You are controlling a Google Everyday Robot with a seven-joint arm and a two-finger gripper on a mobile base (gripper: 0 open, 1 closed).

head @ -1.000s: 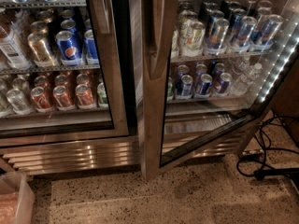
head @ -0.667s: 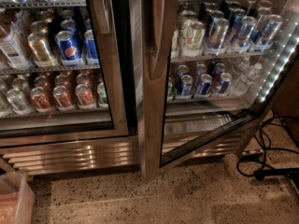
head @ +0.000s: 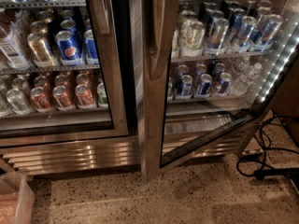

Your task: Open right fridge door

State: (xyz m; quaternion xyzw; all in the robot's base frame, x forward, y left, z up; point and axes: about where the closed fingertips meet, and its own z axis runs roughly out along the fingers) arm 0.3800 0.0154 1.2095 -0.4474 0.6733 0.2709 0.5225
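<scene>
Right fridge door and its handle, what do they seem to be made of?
Right fridge door: looks like brushed steel, with a dull streaked sheen, around a pane that looks like glass, since cans show through it. Handle: likely the same steel, similar grey gleam. The gripper is not in view.

The right fridge door (head: 152,106) stands swung outward, hinged at its right. Its steel frame and bowed handle (head: 158,27) bar the straight way to the cans (head: 203,83) behind its pane, so the only way in is the narrow dark gap just left of its free edge, hemmed by the shut left fridge door (head: 110,78). In front of the door the speckled floor (head: 140,199) lies open, with black cables (head: 268,155) to its right, a plastic bin (head: 16,197) well to its left, and the gripper outside the camera view.
</scene>
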